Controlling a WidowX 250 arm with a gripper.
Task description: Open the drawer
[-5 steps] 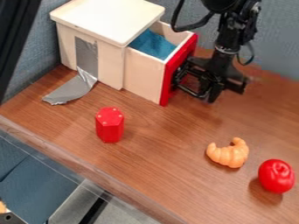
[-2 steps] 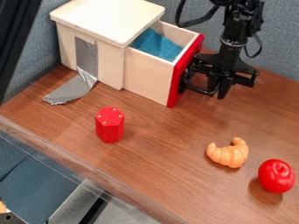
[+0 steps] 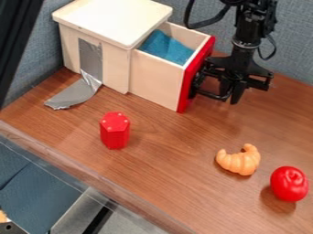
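The black gripper (image 3: 231,97) hangs low over the table at the upper right, right beside the drawer's red front panel. The wooden drawer (image 3: 155,81) is pulled well out of its pale box (image 3: 110,23), toward the right, and a blue cloth (image 3: 167,47) lies inside it. Black parts at the gripper's left side meet the outer face of the red front, where the handle is hard to tell apart from them.
On the table (image 3: 165,160) a red hexagonal block (image 3: 115,130) stands in front of the box. A toy croissant (image 3: 239,160) and a red toy apple (image 3: 289,183) lie at the lower right. Grey tape (image 3: 74,93) trails from the box.
The drawer has slid further out to the right, its red front moving along with the gripper. Over the last moment both have shifted only slightly.
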